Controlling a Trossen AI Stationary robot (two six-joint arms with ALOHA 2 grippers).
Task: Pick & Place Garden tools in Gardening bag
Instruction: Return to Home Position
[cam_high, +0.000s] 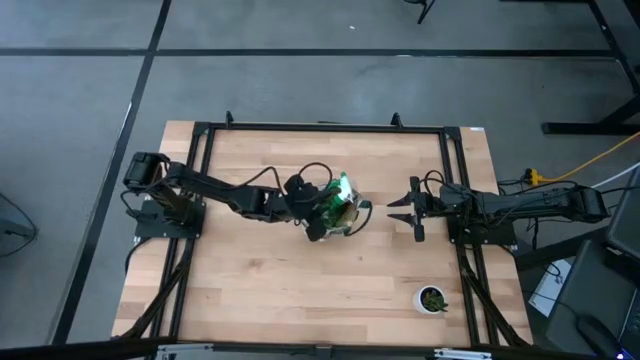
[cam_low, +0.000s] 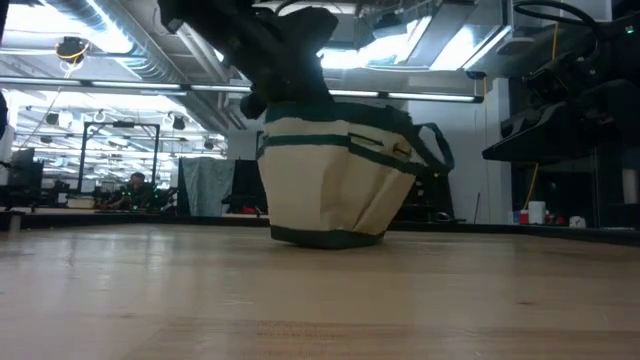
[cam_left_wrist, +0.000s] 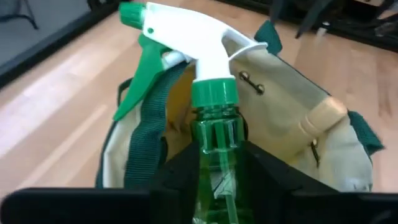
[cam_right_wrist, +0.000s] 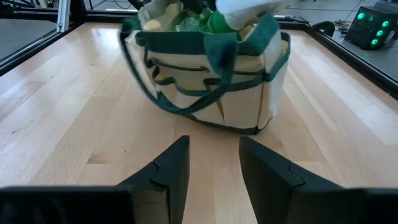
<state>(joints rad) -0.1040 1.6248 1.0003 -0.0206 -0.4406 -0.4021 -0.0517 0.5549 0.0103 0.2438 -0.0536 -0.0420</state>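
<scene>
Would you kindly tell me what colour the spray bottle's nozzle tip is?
Green: the nozzle tip caps a white trigger head; the left wrist view shows it best.

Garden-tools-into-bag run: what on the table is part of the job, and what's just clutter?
Job:
- gardening bag, mid-table
- spray bottle, clamped in the left gripper at the bag's mouth
- right gripper, open, empty, beside the bag

Lying about:
- small white pot with a plant, on the right arm's side, apart from the bag
</scene>
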